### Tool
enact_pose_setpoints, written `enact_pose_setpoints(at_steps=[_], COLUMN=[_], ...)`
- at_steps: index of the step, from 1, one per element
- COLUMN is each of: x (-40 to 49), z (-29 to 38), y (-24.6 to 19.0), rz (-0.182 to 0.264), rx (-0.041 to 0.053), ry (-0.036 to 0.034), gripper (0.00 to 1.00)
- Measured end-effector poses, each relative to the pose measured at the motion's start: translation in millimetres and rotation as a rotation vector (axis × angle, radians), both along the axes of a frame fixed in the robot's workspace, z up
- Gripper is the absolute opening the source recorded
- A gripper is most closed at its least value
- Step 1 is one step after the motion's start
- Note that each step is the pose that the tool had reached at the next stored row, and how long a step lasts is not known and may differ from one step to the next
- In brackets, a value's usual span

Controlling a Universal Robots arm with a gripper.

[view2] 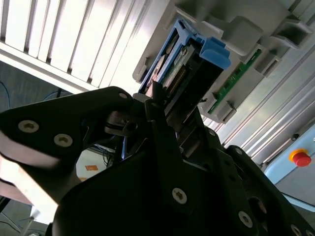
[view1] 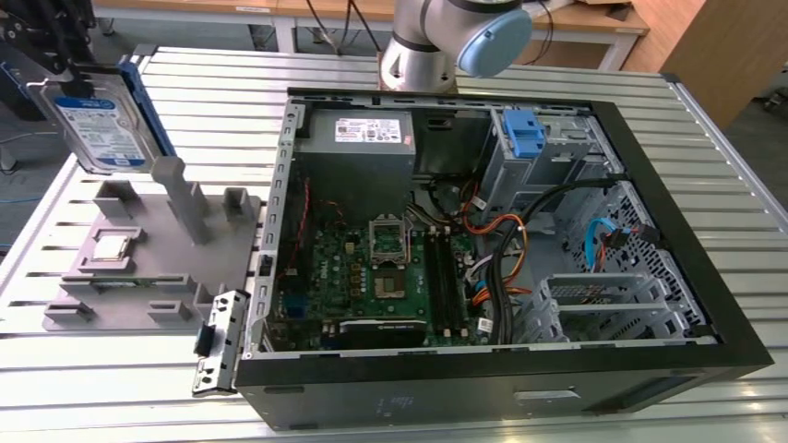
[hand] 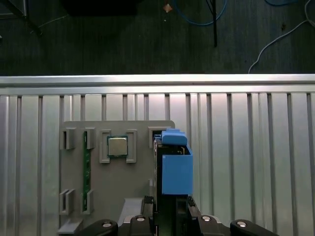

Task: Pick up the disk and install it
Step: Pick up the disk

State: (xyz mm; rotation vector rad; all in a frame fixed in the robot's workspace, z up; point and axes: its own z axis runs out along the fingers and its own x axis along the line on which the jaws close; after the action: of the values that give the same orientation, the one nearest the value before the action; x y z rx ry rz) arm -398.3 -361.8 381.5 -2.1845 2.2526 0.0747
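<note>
While pinched upright by the gripper [hand: 170, 211], the disk [view1: 105, 129] hangs over the grey fixture [view1: 136, 268]. Open computer case [view1: 431, 397] lies just beside the fixture.

arm [view1: 416, 57]: silver tube, pale-blue cap [view1: 493, 41] | pincer [hand: 170, 211]: black (silver screw heads [hand: 205, 218])

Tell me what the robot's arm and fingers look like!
The arm is a silver-grey tube with a round light-blue cap. Its fingers are black, chunky links dotted with round silver screws.
</note>
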Motion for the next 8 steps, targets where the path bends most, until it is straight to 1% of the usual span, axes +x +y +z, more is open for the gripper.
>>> enact_pose_setpoints(at_steps=[3,8], x=[0.0,0.0], z=[7.9,17.3], y=[0.0,0.0], rz=[0.000,0.000], rx=[0.0000,0.0001], ry=[0.0000,-0.0002], gripper=[0.35,0.35])
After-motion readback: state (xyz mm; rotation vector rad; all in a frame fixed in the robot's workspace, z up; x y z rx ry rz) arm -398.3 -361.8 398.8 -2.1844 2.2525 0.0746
